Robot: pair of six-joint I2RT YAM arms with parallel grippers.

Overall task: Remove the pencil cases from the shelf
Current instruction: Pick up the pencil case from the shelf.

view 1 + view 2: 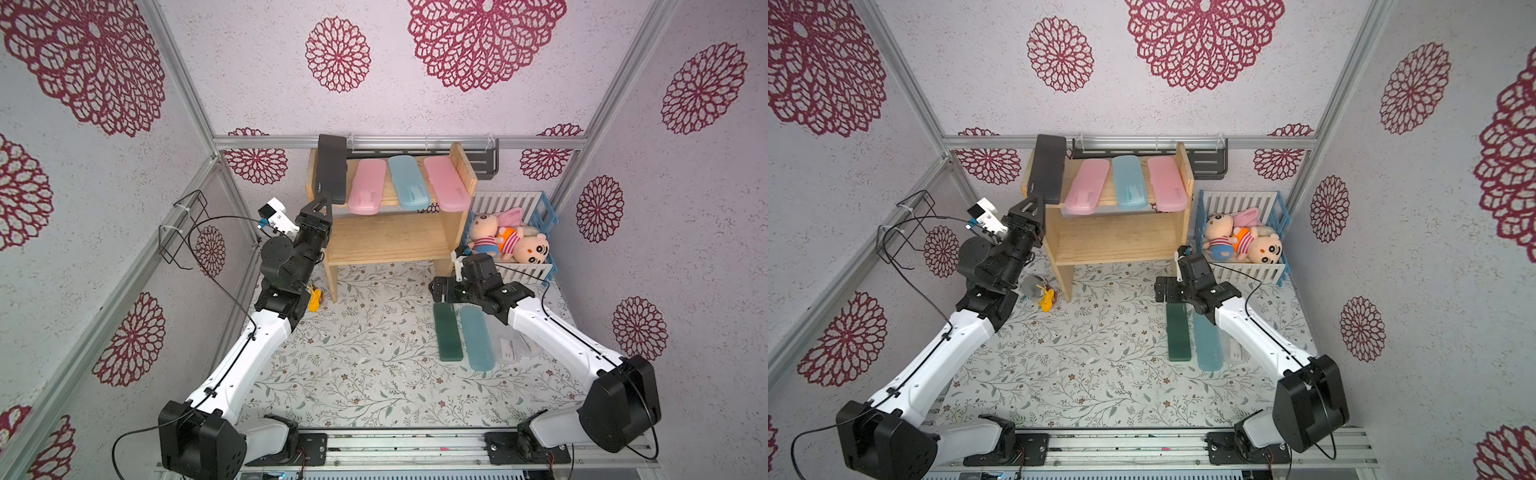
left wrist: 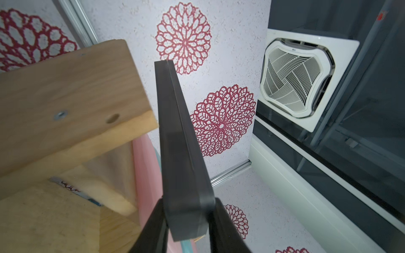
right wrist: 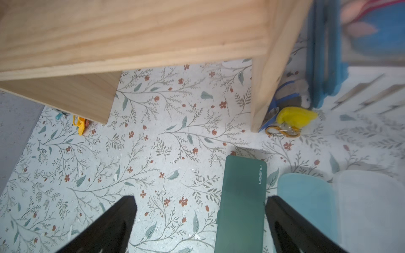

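Observation:
My left gripper [image 1: 326, 202] [image 2: 188, 210] is shut on the near end of a black pencil case [image 1: 332, 168] [image 2: 179, 142], which slants up over the left end of the pine shelf [image 1: 395, 239]. On the shelf's top board lie a pink case [image 1: 366, 187], a light blue case [image 1: 409, 183] and a second pink case [image 1: 446, 183]. My right gripper [image 1: 440, 291] [image 3: 200, 203] stands open, well above the floor at the end of a dark green case [image 1: 448, 330] [image 3: 241, 201]. A teal case [image 1: 477, 336] and a frosted clear case [image 1: 509, 347] lie beside it.
A white-and-blue crib [image 1: 536, 203] with plush toys stands right of the shelf. A dark metal rack [image 1: 484, 160] hangs on the back wall, a wire basket [image 1: 183, 228] on the left wall. A yellow keychain toy [image 1: 315, 299] lies by the shelf's left leg.

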